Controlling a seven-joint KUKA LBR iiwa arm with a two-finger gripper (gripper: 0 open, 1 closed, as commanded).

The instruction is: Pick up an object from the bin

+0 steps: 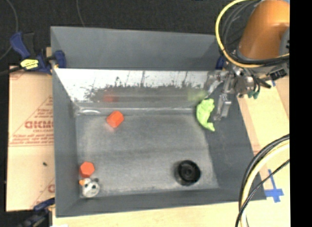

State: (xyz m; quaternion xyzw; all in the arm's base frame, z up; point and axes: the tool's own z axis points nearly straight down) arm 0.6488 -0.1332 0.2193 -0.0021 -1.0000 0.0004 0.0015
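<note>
- Where the grey metal bin comes closest to the camera, a small white-and-grey toy lies in the near left corner of the floor.
- Just behind the toy, close enough that the two may be touching, sits an orange six-sided block.
- Along the same near stretch of floor, right of the middle, a black round cap rests flat, well apart from everything else.
- Farther back, a second orange block lies alone left of the middle, near the foot of the scratched far wall.
- At the far right corner of the floor, a bright green lump of uneven shape lies where the floor meets the sloping right wall. It is the thing nearest the robot.
- The hand hangs low just to the right of the green lump, over the right wall, and looks to be touching the lump's upper right edge.
- Whether the hand is open or closed cannot be told from this angle, nor whether it has any grip on the lump.
- Beyond the bin's far right corner, the arm's orange cover, ringed by a yellow cable, reaches in from the right.
</note>
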